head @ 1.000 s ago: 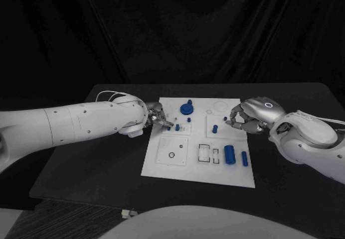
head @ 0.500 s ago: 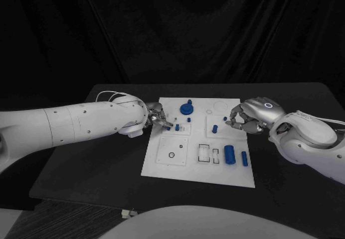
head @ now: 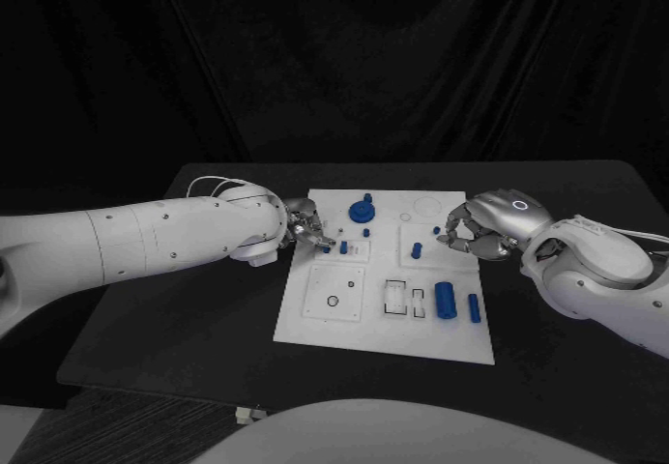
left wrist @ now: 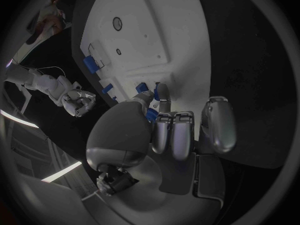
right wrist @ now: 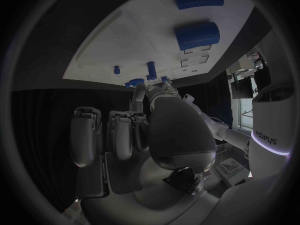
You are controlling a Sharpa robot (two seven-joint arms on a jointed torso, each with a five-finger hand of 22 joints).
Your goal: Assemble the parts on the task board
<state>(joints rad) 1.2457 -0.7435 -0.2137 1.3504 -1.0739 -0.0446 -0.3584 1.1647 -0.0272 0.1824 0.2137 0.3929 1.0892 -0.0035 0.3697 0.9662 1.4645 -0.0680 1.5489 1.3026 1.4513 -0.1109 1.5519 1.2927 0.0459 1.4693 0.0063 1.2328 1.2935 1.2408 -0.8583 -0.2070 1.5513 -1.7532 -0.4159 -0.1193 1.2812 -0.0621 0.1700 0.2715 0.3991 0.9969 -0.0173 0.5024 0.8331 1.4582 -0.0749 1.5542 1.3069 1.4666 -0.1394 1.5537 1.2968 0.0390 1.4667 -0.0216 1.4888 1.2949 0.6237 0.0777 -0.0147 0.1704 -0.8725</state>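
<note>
Left hand (head: 306, 232) pinches a small blue peg (head: 325, 248) at the task board (head: 334, 324); judged seating step, needs pressing down. Right hand (head: 474, 232) grip: cannot tell.

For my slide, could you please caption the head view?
Both hands, left hand and right hand, work at the task board.

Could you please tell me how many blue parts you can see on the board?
9: disc at the far edge; two small pegs beside it; two pegs by the left hand; tall peg mid-board; stub at the right hand; thick cylinder and thin cylinder nearest. Fingers may hide more.
</note>
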